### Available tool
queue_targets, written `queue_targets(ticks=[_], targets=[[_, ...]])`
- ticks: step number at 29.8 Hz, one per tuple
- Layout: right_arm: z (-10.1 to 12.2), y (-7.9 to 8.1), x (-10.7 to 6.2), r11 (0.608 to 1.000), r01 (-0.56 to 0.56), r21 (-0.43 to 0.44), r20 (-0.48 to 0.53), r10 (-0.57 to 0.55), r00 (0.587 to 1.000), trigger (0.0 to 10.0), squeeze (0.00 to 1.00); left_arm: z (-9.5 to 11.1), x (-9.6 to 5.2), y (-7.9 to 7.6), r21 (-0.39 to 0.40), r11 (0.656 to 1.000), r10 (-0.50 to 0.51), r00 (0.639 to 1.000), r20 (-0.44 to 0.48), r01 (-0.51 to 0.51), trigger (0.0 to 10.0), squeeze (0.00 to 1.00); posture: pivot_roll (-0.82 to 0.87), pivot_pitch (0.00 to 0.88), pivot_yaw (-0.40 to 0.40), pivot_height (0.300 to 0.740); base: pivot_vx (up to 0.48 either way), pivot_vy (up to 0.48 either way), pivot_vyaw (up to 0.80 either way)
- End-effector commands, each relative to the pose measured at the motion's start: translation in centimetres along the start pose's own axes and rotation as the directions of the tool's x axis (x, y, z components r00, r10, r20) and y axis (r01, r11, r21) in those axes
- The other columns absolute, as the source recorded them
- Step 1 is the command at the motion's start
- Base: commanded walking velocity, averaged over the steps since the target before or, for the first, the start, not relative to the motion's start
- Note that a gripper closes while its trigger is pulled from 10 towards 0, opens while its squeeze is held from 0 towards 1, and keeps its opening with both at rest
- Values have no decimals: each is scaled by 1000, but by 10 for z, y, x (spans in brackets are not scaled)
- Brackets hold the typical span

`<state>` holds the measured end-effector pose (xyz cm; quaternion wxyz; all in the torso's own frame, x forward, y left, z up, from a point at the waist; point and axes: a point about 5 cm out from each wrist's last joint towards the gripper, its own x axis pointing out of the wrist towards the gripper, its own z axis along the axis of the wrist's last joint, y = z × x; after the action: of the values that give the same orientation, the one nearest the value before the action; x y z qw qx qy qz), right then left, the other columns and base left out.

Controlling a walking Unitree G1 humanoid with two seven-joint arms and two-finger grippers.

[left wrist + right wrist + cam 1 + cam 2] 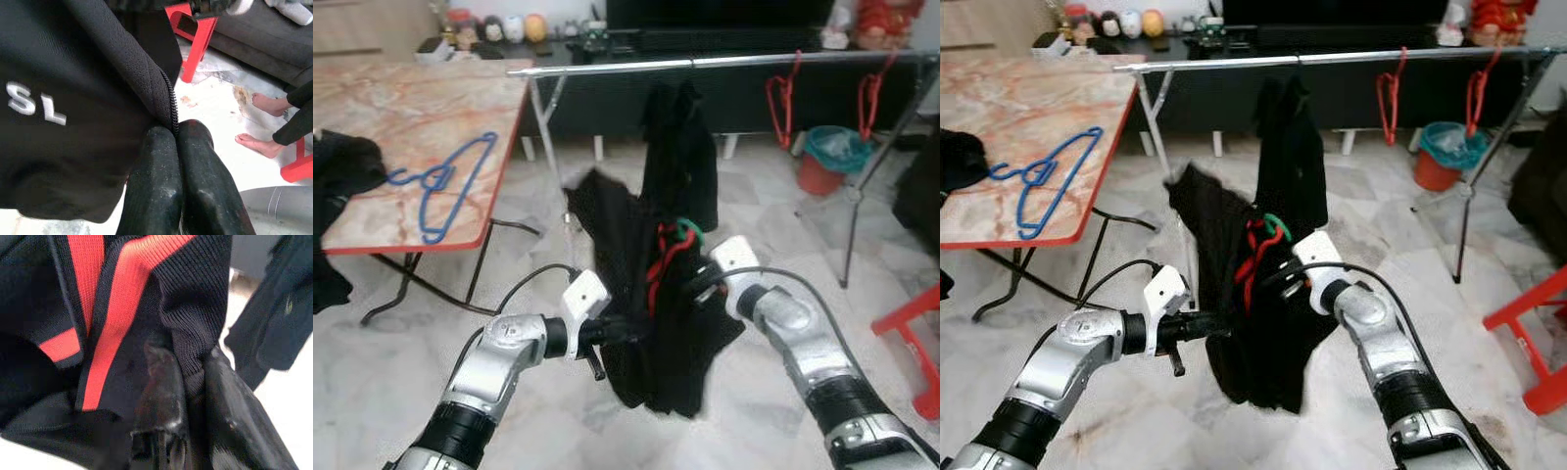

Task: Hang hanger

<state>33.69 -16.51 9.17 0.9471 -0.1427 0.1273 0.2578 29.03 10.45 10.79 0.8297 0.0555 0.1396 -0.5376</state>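
Left eye view puts the black jacket point(651, 323) below and in front of the clothes rail point(705, 63), held up off the floor between both arms, with a green hanger hook point(689, 231) poking out at its collar. The left gripper point(631, 331) is pinched together on the jacket's zipper edge, and the right gripper point(690, 284) is clamped on the ribbed collar just under the hook. I judge the jacket soft, limp and fairly light; it will sag and swing from any hold, so the cloth gives no control over the hook. The stiff hanger at the neck looks like the better place to grip for lifting the hook onto the rail. Another dark garment point(680, 147) already hangs from the rail directly behind, with two red hangers point(783, 98) further along toward the robot's right, and a blue hanger point(445, 181) lies on the table point(401, 108) off the rail's left end. Left wrist view adds what the head views miss: zipper teeth point(169, 105) running into the closed fingers point(161, 186), white lettering on the cloth, and a person's bare feet point(259, 144) on the floor nearby. Right wrist view shows red stripes point(117, 298) on the knit collar caught between the pads.
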Motion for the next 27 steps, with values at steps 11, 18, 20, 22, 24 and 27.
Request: queue_targets(ticks=[11, 18, 20, 22, 24, 27], targets=[[-11, 20, -12, 977, -214, -25, -25, 213, 977, 10000, 0, 14, 5, 5, 29, 994, 107, 992, 63, -109, 10000, 0, 32, 32, 5, 740, 0, 0, 0], [-22, 26, -30, 934, -351, -70, -91, 344, 934, 10000, 0, 26, 3, 25, 2, 957, 287, 948, 134, -290, 10000, 0, 29, 27, 11, 740, 0, 0, 0], [-22, 20, -29, 953, -300, -44, -89, 295, 951, 10000, 0, 26, 3, 21, -3, 970, 242, 960, 140, -244, 10000, 0, 27, 25, 13, 740, 0, 0, 0], [-21, 20, -29, 951, -305, -49, -82, 300, 950, 10000, 0, 24, 3, 18, 4, 976, 215, 967, 133, -218, 10000, 0, 28, 23, 14, 740, 0, 0, 0], [-17, 21, -30, 951, -306, -39, -52, 304, 951, 10000, 0, 15, 3, 9, 35, 989, 140, 986, 89, -143, 10000, 0, 29, 23, 17, 740, 0, 0, 0], [-15, 21, -30, 951, -304, -45, -42, 303, 952, 10000, 0, 8, 1, 7, 32, 993, 115, 992, 54, -117, 10000, 0, 29, 23, 17, 740, 0, 0, 0]])
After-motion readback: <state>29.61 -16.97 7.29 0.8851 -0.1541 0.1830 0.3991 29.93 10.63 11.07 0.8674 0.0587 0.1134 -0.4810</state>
